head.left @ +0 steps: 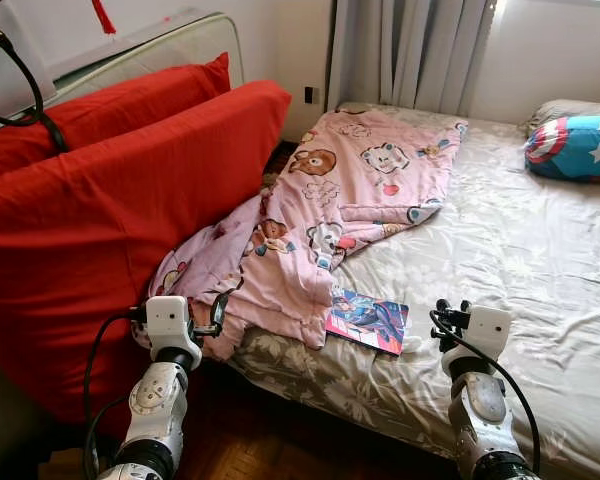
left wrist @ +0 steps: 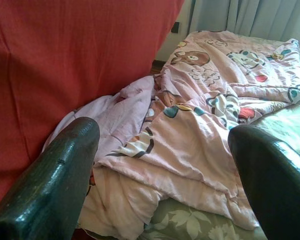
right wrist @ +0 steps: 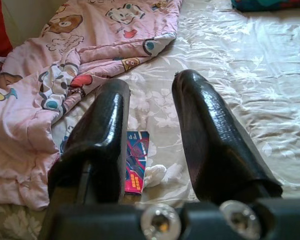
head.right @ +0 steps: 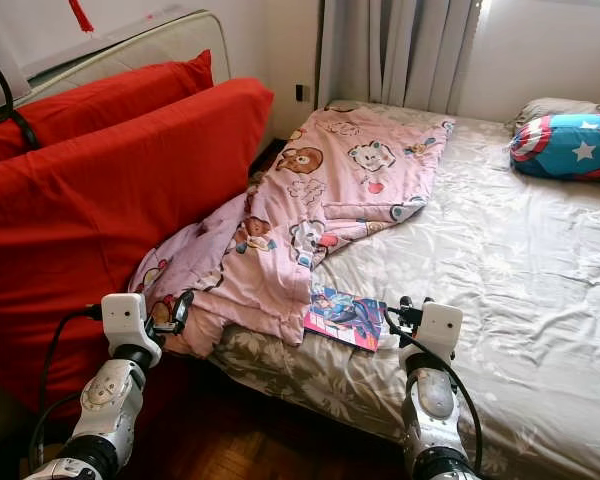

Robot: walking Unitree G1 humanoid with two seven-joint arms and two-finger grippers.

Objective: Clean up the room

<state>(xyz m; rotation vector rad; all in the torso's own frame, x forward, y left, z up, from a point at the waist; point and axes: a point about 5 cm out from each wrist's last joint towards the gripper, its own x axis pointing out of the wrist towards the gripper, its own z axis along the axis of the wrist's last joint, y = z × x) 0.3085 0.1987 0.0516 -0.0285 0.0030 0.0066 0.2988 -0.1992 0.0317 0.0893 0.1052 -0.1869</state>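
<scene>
On bed [head.left: 540, 260], pink blanket [head.left: 350, 190], comic book [head.left: 368, 320]

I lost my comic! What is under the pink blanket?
One edge of a colourful comic book is tucked under the pink cartoon-print blanket, on the grey flowered bedsheet. Whatever else lies beneath the blanket is covered.

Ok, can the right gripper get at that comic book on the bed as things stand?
Probably yes. The right gripper hangs open just beside the comic book, with bare sheet between them; only the pink blanket overlaps the book's far edge.
</scene>
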